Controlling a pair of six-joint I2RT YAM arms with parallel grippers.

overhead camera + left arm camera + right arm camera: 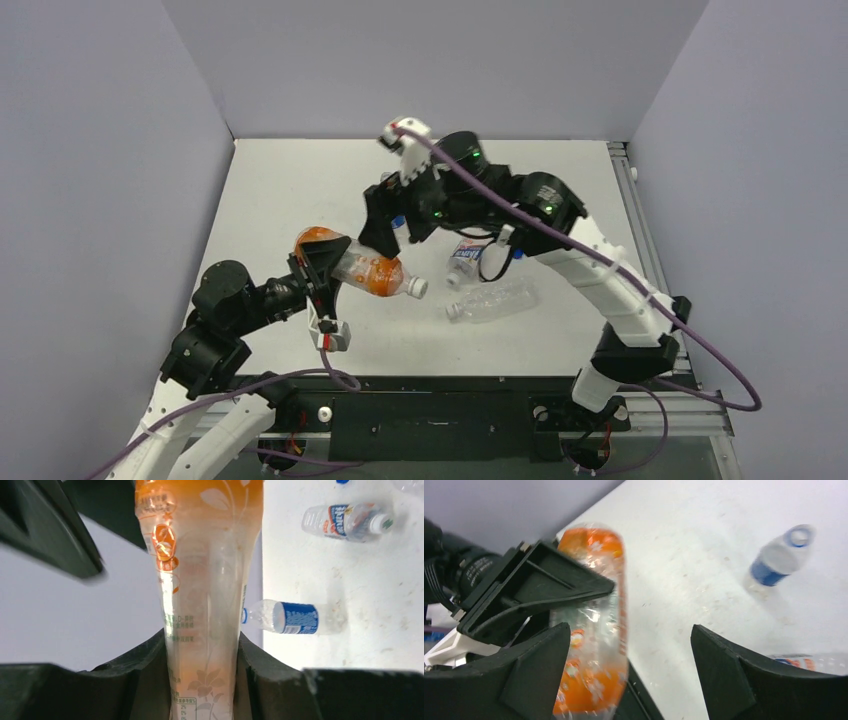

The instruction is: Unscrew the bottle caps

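Observation:
My left gripper [318, 268] is shut on the orange bottle [362, 268] and holds it lying sideways above the table, its white cap [418, 288] pointing right. In the left wrist view the bottle [200, 580] sits squeezed between my jaws. My right gripper [385, 232] is open and empty just above the bottle's middle. In the right wrist view the orange bottle [594, 620] lies next to my left-hand finger [539, 665]. The Pepsi bottle [776, 560] with its blue cap [799, 536] lies on the table beyond.
The short bottle with the blue-white label [465, 258] and the plain unlabelled bottle [495, 300] lie on the table right of centre, under the right arm. The Pepsi bottle [295, 617] and the short bottle [345, 520] also show in the left wrist view. Grey walls enclose the table.

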